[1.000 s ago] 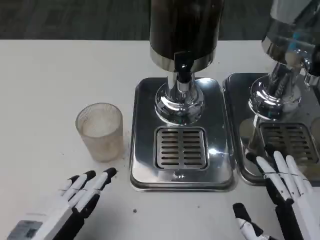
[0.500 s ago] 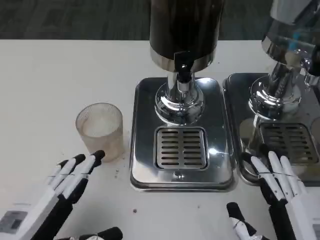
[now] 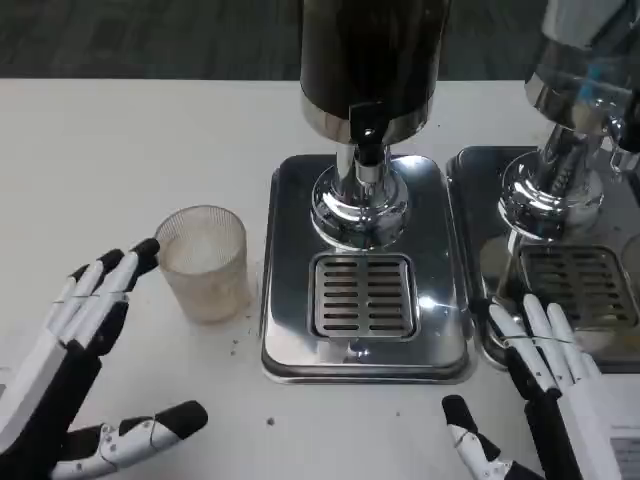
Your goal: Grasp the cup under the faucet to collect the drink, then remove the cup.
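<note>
Ribbed cup (image 3: 204, 262): just right of left robot hand (image 3: 85, 330), apart.
Left robot hand: fingers spread, empty.
Right robot hand (image 3: 545, 385): fingers spread, empty.

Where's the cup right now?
In the head view the cup stands upright on the white table, left of the metal drip tray, with the left robot hand open just to its left.

- No text, label, brand, number or sign can be read anywhere in the head view.
</note>
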Controlling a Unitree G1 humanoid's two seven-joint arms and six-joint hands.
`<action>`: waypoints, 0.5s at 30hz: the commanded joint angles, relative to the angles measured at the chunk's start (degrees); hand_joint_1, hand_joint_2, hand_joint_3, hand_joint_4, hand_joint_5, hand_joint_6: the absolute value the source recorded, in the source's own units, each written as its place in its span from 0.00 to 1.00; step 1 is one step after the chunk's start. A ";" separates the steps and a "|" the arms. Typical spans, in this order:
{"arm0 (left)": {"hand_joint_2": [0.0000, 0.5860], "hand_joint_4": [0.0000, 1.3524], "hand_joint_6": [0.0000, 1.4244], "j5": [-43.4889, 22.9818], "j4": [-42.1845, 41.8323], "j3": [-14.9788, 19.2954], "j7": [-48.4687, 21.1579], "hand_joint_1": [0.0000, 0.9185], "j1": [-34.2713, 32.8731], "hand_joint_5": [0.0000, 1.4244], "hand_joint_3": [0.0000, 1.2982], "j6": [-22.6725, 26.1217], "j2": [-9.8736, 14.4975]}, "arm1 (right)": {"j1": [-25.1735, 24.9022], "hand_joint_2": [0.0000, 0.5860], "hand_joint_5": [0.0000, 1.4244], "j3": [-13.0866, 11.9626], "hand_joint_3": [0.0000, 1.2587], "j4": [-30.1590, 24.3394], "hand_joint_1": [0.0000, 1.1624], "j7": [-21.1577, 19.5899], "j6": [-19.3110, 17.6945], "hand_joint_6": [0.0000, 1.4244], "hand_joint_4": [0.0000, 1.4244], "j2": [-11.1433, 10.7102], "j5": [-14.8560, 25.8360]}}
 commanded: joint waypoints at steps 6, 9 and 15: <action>0.07 0.00 0.00 -1.73 5.62 -0.06 2.29 0.00 -6.82 0.00 0.00 -1.64 -0.30 | -0.87 0.71 0.00 -0.59 0.12 2.08 0.32 -0.15 -1.98 0.11 0.00 -1.27 2.59; 0.06 0.00 0.00 -2.67 7.07 -0.55 2.26 0.00 -8.27 0.00 0.00 -1.45 -0.84 | -0.92 0.71 0.00 -1.11 0.12 2.25 0.32 0.45 -2.80 0.12 0.01 -2.41 3.61; 0.04 0.00 0.02 -4.90 9.74 -1.47 0.05 0.05 -11.11 0.03 0.00 0.16 -0.61 | -1.12 0.71 0.00 -1.74 0.12 1.56 0.32 1.74 -3.11 0.12 0.01 -3.45 4.86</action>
